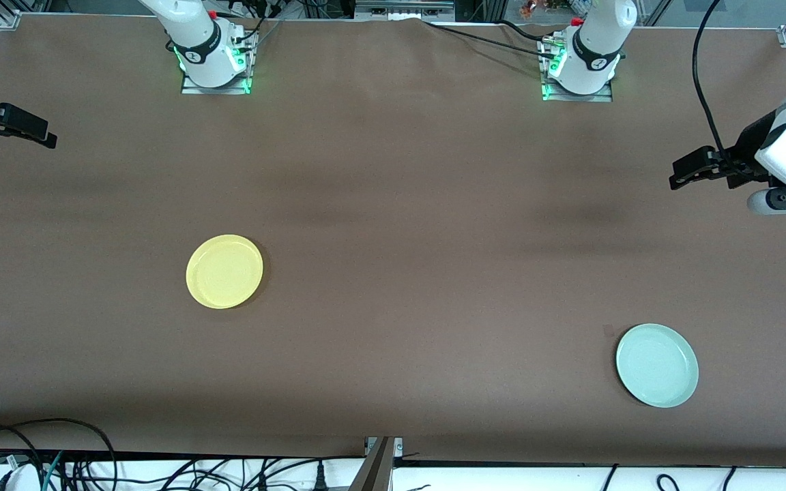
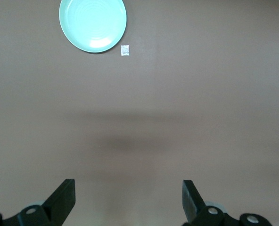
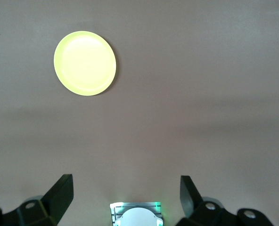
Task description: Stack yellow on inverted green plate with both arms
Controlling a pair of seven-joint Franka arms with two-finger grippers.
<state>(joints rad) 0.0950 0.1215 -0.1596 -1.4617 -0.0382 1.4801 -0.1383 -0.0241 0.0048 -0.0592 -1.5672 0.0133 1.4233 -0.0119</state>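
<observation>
The left gripper (image 1: 681, 172) is held high over the brown table (image 1: 393, 204) at the left arm's end, its fingers (image 2: 64, 197) spread wide and empty; the green plate (image 1: 657, 365) is seen lying rim-up on the table well apart from it, nearer the front camera, with a small white square (image 2: 125, 50) just beside its rim. The right gripper (image 1: 38, 133) is held over the right arm's end, likewise spread and empty. The yellow plate (image 1: 224, 271) is seen rim-up, well apart from it and nearer the front camera.

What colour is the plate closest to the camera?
Pale mint green plate, seen best in the left wrist view.
</observation>
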